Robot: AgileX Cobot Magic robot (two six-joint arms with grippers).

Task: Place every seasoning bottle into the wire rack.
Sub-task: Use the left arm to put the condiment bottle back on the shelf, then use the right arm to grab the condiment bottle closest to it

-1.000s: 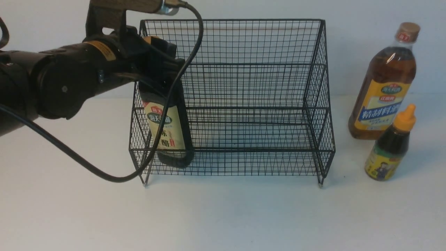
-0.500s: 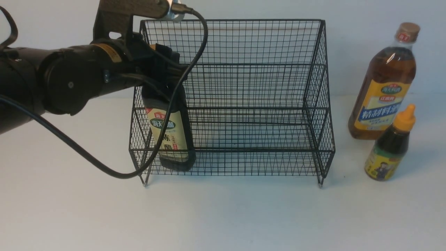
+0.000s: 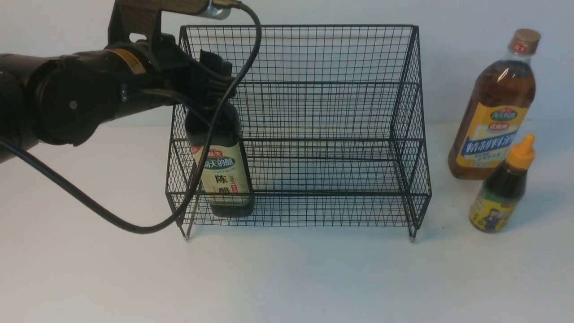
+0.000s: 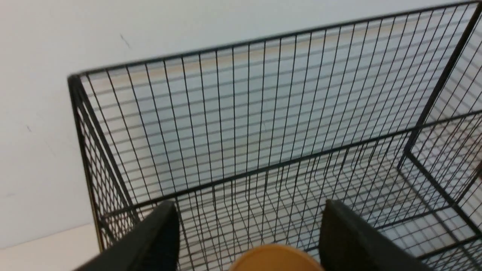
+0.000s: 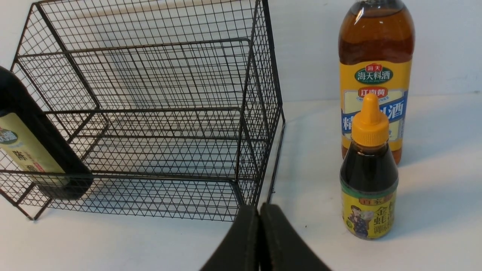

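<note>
The dark vinegar bottle stands upright in the left end of the wire rack, on its lower front tier. My left gripper hovers at the bottle's top with its jaws spread wide. In the left wrist view the tan cap sits between the fingers with a gap on its left only. The amber bottle and the small orange-nozzle squeeze bottle stand on the table right of the rack. My right gripper is shut and empty, well above the table, out of the front view.
A black cable from the left arm loops down in front of the rack's left front foot. A white wall stands close behind the rack. The squeeze bottle stands just in front of the amber bottle.
The vinegar bottle went from tilted to upright and settled on the rack's lower tier. My left jaws opened off its neck. The right gripper stayed still.
</note>
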